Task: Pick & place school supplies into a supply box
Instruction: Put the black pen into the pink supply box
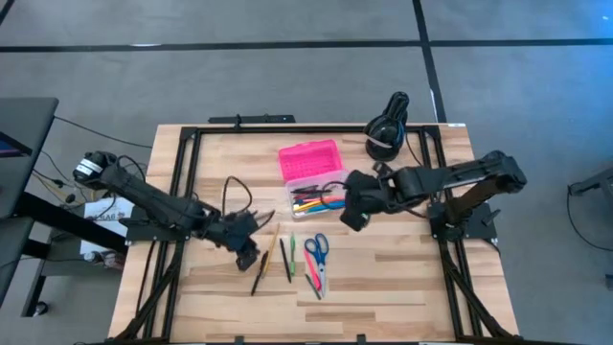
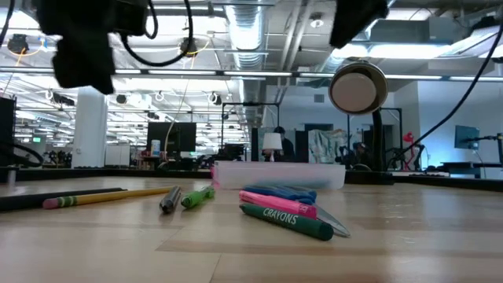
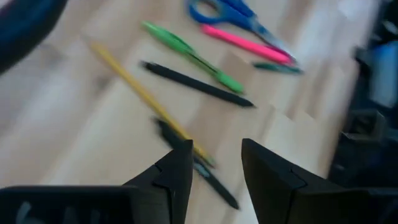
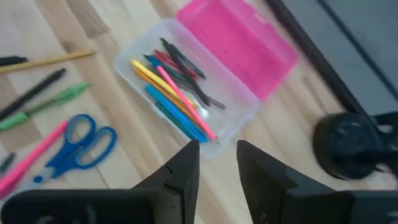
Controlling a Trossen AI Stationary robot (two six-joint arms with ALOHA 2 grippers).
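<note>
Pencils and pens are seen lying flat on the wooden table [image 1: 402, 278], just below the left gripper [image 3: 214, 163], whose fingers are held apart with nothing between them. A long yellow pencil [image 3: 140, 93] and a dark pen [image 3: 196, 85] are nearest to it; a green pen [image 3: 189, 56], a pink pen [image 3: 245, 40] and blue-handled scissors [image 3: 233, 14] are found farther out. These things are judged to be light, thin, stiff and smooth, so they may roll or slip. Each should be pinched across its middle. The scissors are best taken by the flat blades. The right gripper [image 4: 217, 163] is held high over the table, beside the right end of the supply box [image 4: 186, 93], its fingers parted and empty. The clear plastic tray is already filled with several pens, and the bright pink lid [image 4: 239, 46] lies open behind it.
</note>
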